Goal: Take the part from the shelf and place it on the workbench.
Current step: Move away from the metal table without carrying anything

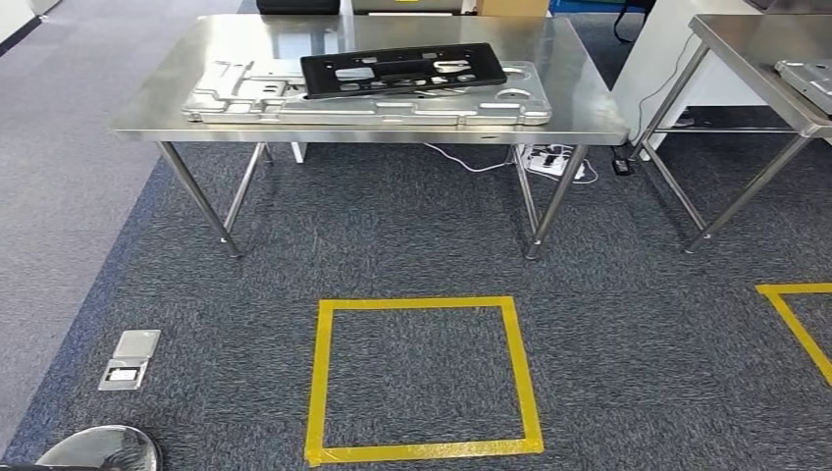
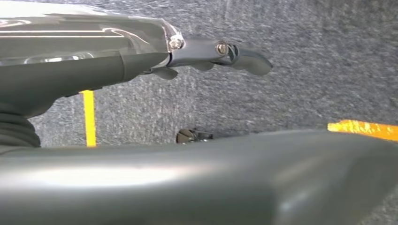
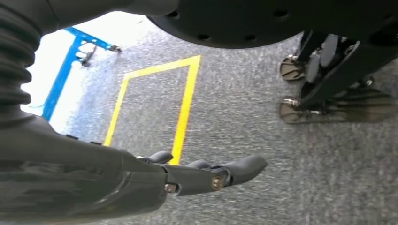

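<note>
A steel desk [image 1: 589, 108] stands in the upper half of the head view, and on it lies a black part [image 1: 402, 69] resting on top of a larger silver stamped panel [image 1: 368, 103], which reaches close to the desk's front edge. No shelf can be made out, so whether this black piece is the part to be fetched, or one already set down, I cannot tell.

The left hand [image 2: 206, 54] hangs over the carpet with its fingers [image 2: 248, 61] stretched out straight and nothing between them. The right hand [image 3: 206, 176] hangs the same way, fingers [image 3: 246, 166] extended and empty.

What could go wrong from here is mostly in the walking, I think. If the robot stops short of or beside the yellow taped square [image 1: 422, 378] in the lower middle of the frame, its reach to the desk would likely be off. A floor socket plate [image 1: 130, 358] at lower left and loose cables [image 1: 549, 162] under the desk could catch a foot. The black part sits loose on the panel, so a nudge might slide it.

Open carpet lies between the square and the desk legs; a second desk [image 1: 775, 69] crowds the upper right, with another taped mark [image 1: 800, 324] before it.
</note>
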`<state>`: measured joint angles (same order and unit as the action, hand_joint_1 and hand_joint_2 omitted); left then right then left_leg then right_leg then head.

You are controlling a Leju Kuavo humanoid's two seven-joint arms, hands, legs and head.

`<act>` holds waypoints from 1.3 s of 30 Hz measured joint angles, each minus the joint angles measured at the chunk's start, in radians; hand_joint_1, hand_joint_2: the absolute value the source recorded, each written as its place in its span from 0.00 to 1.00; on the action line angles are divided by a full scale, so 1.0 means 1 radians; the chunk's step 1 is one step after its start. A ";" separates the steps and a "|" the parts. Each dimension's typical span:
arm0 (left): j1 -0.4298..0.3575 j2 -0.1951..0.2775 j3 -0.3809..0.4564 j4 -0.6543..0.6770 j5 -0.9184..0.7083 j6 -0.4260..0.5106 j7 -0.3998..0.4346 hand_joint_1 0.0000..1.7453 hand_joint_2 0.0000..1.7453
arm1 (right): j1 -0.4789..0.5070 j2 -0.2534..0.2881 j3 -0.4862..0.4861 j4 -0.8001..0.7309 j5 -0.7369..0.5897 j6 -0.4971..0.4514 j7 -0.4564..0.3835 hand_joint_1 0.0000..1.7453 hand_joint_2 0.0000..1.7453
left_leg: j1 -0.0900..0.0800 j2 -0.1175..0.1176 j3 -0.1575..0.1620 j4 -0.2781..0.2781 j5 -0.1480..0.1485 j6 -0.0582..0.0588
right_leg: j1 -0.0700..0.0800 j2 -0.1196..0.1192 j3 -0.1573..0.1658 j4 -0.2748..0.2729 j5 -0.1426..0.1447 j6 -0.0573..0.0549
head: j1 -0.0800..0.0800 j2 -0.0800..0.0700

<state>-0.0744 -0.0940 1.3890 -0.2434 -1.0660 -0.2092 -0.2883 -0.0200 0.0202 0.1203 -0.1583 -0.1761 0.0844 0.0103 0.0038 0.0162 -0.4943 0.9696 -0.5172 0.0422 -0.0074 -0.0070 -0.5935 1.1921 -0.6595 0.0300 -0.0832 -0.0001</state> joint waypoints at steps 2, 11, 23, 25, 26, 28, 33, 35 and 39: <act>0.001 0.000 0.006 0.000 0.007 0.000 0.002 0.00 1.00 | 0.002 0.000 -0.001 0.000 -0.002 0.001 0.000 0.00 1.00 | 0.001 0.001 -0.013 0.007 0.004 -0.001 | -0.003 0.000 -0.026 0.076 -0.018 0.007 | 0.000 0.000; -0.005 -0.004 0.016 0.000 0.021 -0.006 -0.002 0.00 1.00 | 0.003 -0.002 -0.006 0.000 -0.004 0.015 -0.012 0.00 0.75 | -0.004 0.000 -0.043 0.047 -0.003 0.004 | -0.006 0.000 0.101 -0.195 0.102 -0.009 | -0.002 0.000; -0.010 -0.005 0.027 0.000 0.249 0.087 0.119 0.00 1.00 | 0.001 -0.008 -0.006 0.000 0.071 -0.027 -0.020 0.00 1.00 | 0.001 -0.002 -0.043 0.036 0.012 -0.029 | 0.001 -0.001 0.097 -0.192 0.105 -0.018 | -0.002 0.000; -0.009 -0.007 0.031 0.000 0.536 0.131 0.181 0.00 1.00 | 0.001 -0.009 -0.006 0.000 0.106 -0.046 -0.019 0.00 1.00 | 0.001 -0.002 -0.044 0.036 0.012 -0.031 | 0.001 0.000 0.096 -0.192 0.105 -0.018 | -0.002 0.000; -0.009 -0.007 0.032 0.000 0.667 0.135 0.186 0.00 1.00 | 0.002 -0.009 -0.006 0.000 0.110 -0.049 -0.019 0.00 1.00 | 0.000 -0.002 -0.044 0.036 0.012 -0.031 | 0.000 -0.001 0.096 -0.192 0.105 -0.018 | -0.002 0.000; -0.008 -0.007 0.034 0.000 0.802 0.125 0.175 0.00 1.00 | 0.001 -0.010 -0.007 0.000 0.103 -0.045 -0.019 0.00 1.00 | -0.001 -0.002 -0.045 0.036 0.012 -0.032 | -0.001 -0.001 0.095 -0.192 0.105 -0.018 | -0.002 0.000; -0.012 -0.009 0.037 0.000 0.565 0.095 0.138 0.00 1.00 | 0.000 -0.010 -0.007 0.000 0.080 -0.033 -0.019 0.00 1.00 | -0.005 -0.002 -0.046 0.038 0.012 -0.031 | -0.004 -0.002 0.095 -0.192 0.106 -0.017 | -0.002 0.000; -0.012 -0.009 0.037 0.000 0.516 0.093 0.136 0.00 0.50 | 0.000 -0.010 -0.007 0.000 0.077 -0.033 -0.019 0.00 0.50 | -0.005 -0.002 -0.046 0.038 0.012 -0.031 | -0.004 -0.001 0.095 -0.192 0.107 -0.017 | -0.002 0.000; -0.011 -0.009 0.037 0.000 0.382 0.063 0.095 0.00 0.00 | 0.001 -0.010 -0.008 0.000 0.055 -0.021 -0.025 0.00 0.00 | -0.005 -0.002 -0.047 0.039 0.012 -0.031 | -0.004 -0.002 0.094 -0.192 0.107 -0.016 | -0.002 0.000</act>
<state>-0.0855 -0.1026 1.4263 -0.2434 -0.6837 -0.1463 -0.1936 -0.0189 0.0103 0.1126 -0.1583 -0.1210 0.0638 -0.0148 -0.0016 0.0141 -0.5413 1.0086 -0.5056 0.0110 -0.0118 -0.0086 -0.4990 1.0003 -0.5523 0.0136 -0.0847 -0.0001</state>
